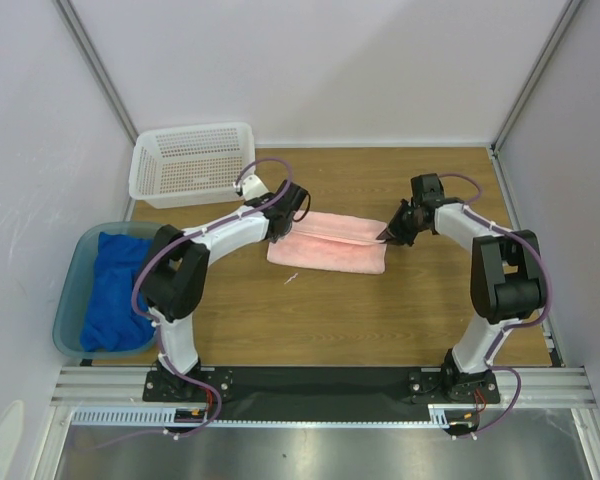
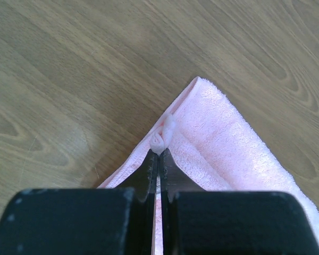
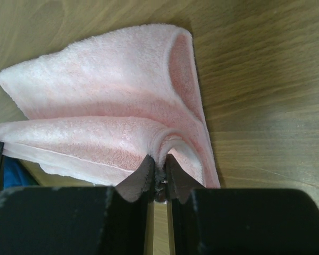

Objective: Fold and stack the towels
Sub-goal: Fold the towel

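Two grippers held the pale pink terry-cloth towel (image 1: 328,245) at opposite ends. Left gripper (image 2: 158,151): jaws pressed together on a pinched corner of the pink cloth. Right gripper (image 3: 159,171): jaws nearly closed on a bunched fold at the other end, with the cloth rising from the table into them. The towel lay folded lengthwise, mid-table, on the wood-grain tabletop (image 1: 380,310). Royal blue terry towel (image 1: 115,285) sat crumpled inside the translucent teal plastic tub (image 1: 68,305) at the table's left edge. White perforated plastic basket (image 1: 192,165) stood at the far left corner. Pale plain walls (image 1: 310,60) enclosed three sides, and grey metal posts (image 1: 95,65) ran up the corners. Both arm bases sat on a black strip (image 1: 310,380) at the near edge.
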